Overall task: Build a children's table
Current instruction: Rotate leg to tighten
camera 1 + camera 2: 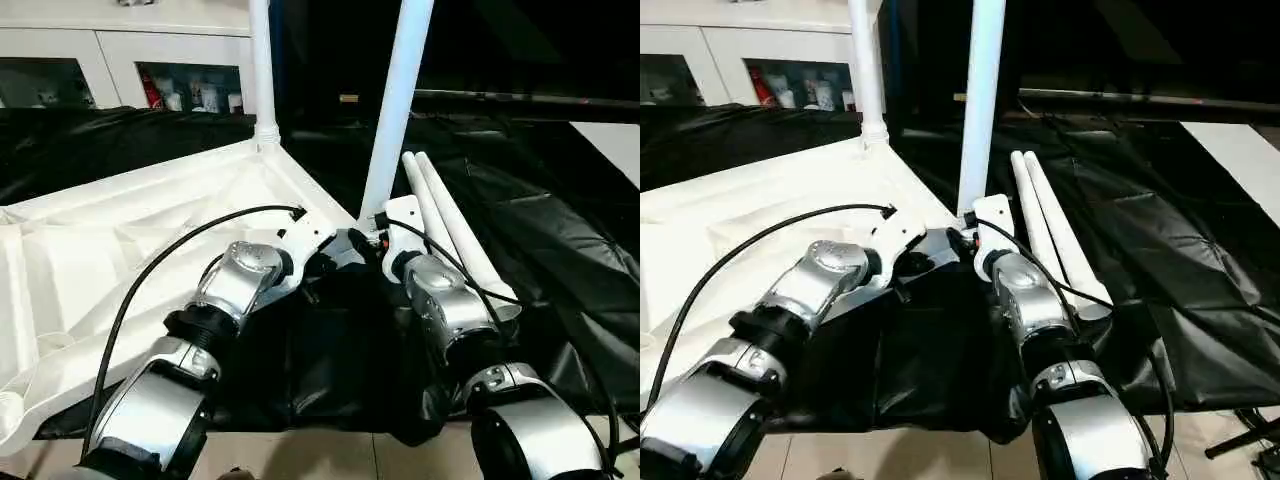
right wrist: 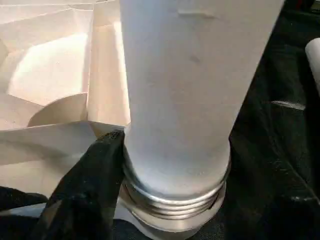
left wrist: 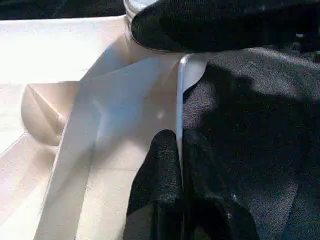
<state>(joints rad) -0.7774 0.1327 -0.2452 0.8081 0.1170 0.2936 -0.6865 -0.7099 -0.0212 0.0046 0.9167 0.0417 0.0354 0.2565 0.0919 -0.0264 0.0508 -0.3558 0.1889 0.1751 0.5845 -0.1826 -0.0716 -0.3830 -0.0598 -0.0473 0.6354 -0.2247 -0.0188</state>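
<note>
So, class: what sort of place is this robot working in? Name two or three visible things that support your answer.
Probably an indoor lab or workshop room. A black plastic sheet covers the work surface, white glass-fronted cabinets holding small items line the far wall, and a pale tiled floor shows at the near edge.

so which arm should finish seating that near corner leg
Right. The right gripper already holds the leg at its threaded base over the corner socket, while the left gripper is pinching the tabletop rim.
</note>
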